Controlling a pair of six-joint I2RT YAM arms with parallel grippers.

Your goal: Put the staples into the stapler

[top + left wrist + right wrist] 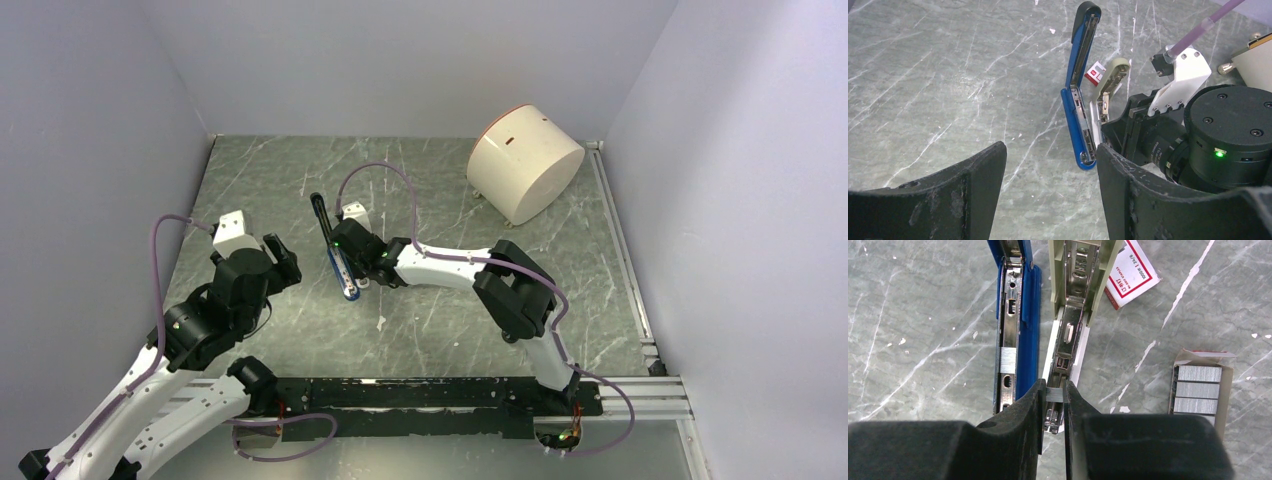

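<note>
The blue stapler [1027, 330] lies swung open on the marble table, its black arm [320, 215] pointing away. A grey strip of staples [1008, 360] sits in its silver channel. My right gripper [1053, 387] is shut on a short grey staple block [1054, 394], held just above the metal channel of the beige stapler [1068, 335] lying right of the blue one. The opened staples box [1198, 390] with grey blocks lies to the right, its red-and-white sleeve [1130, 272] farther off. My left gripper [1050, 150] hangs open and empty, left of the blue stapler [1079, 100].
A round cream container [525, 160] lies tipped at the back right. Grey walls close in the table on three sides. A metal rail [620, 250] runs along the right edge. A small white scrap [381, 323] lies near the front.
</note>
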